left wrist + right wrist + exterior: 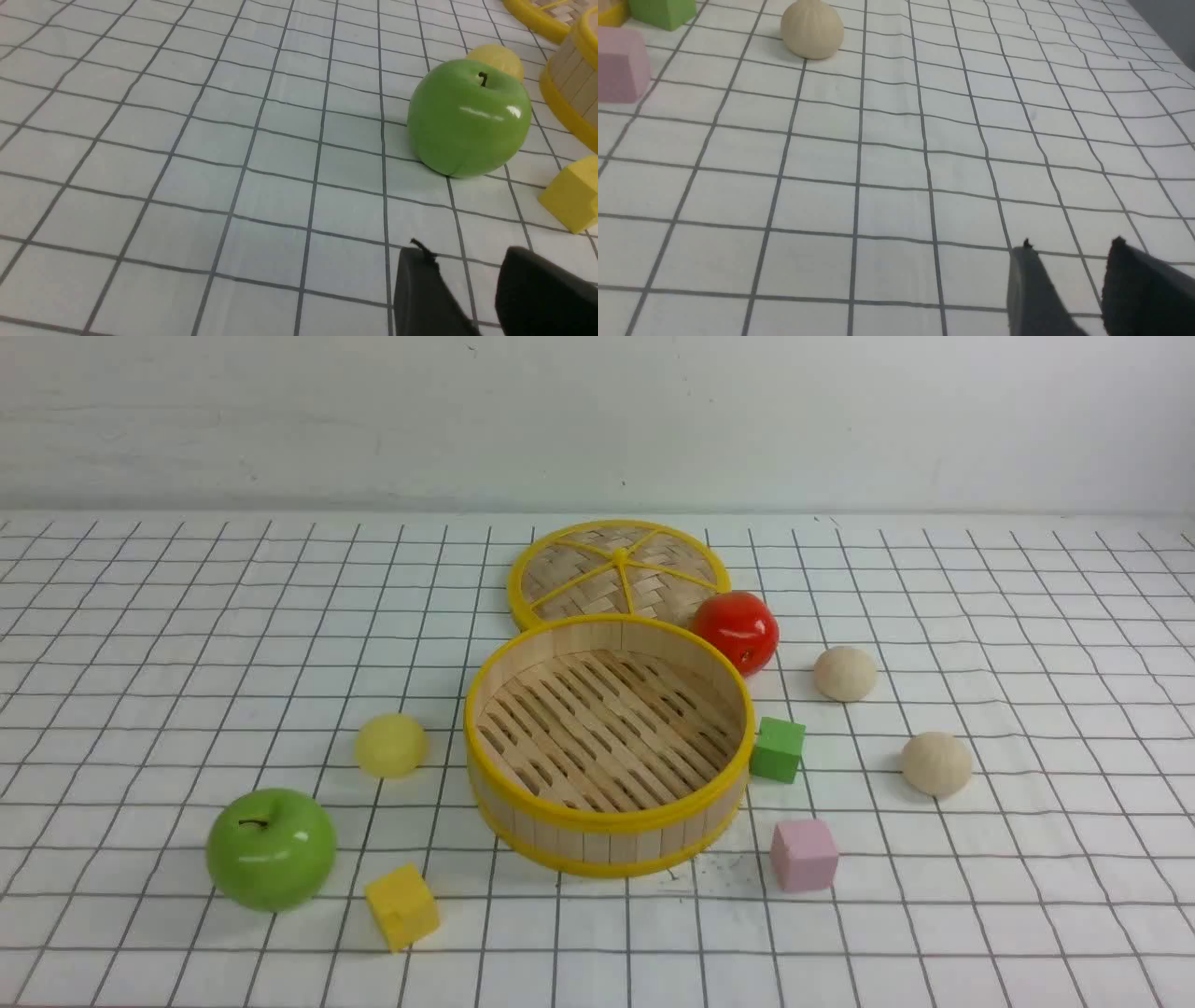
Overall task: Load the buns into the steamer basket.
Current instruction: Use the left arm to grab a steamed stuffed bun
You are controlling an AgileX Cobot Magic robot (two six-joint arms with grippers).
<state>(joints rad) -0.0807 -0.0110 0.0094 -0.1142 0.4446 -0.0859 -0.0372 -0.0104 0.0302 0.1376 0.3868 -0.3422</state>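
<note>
The basket (611, 835) sits upright near the middle of the grid cloth (187, 644), its round mouth facing up; being round, it has no long axis, though the slats of its floor run slantwise, from far left to near right. The left gripper (451, 289) is open, its fingers apart with bare cloth showing between them, and the basket lies well apart from it, forward and to its right. The right gripper (1073, 284) is open too, nothing between its fingers, with the basket forward and to its left

The yellow bun (391, 746) lies on the cloth just left of the basket, not touching it. From the left gripper it is beyond the apple (272, 849), which partly hides it in the left wrist view. The two beige buns lie right of the basket: the far one (845, 674) near the tomato (736, 633), the near one (936, 764) closer to the robot and farther right. Both are well ahead of the right gripper. All three buns are roundish, so no long axis can be told

The lid (569, 588) lies flat behind the basket. The green block (778, 749) is just beside the basket's right wall, the pink block (805, 855) nearer the robot, and the yellow block (402, 907) near the apple
</note>
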